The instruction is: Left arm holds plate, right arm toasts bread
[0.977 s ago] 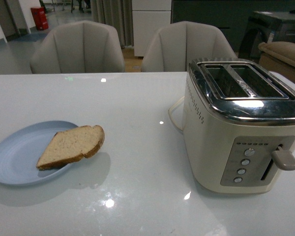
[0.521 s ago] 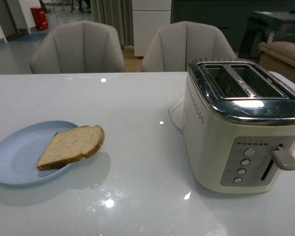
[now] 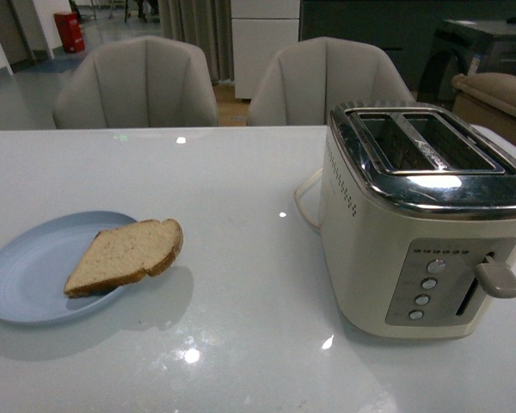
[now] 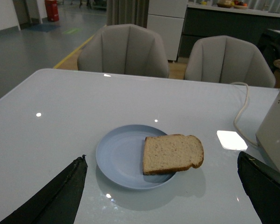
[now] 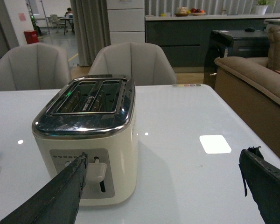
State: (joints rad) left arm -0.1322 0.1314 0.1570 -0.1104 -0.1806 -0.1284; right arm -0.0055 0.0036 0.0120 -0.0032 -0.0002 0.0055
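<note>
A round pale blue plate (image 3: 26, 280) lies at the table's front left, with the slice of brown bread (image 3: 125, 255) on its right side, the rounded end overhanging the rim. Neither arm shows in the front view. In the left wrist view my left gripper (image 4: 162, 157) is open and hangs short of the plate (image 4: 119, 156) and the bread (image 4: 172, 153), its fingers (image 4: 60, 191) wide apart and touching neither. My right gripper (image 5: 164, 154) is open too, empty, facing the cream toaster (image 5: 91, 140); one finger (image 5: 60, 193) shows in front of its lever (image 5: 97, 171).
The toaster (image 3: 421, 224) stands at the right with both top slots empty and its lever (image 3: 497, 280) up. Its cord (image 4: 240, 109) trails over the table behind it. Two grey chairs (image 3: 138, 82) stand behind the table. A brown sofa (image 5: 256, 79) sits beyond the table's right edge.
</note>
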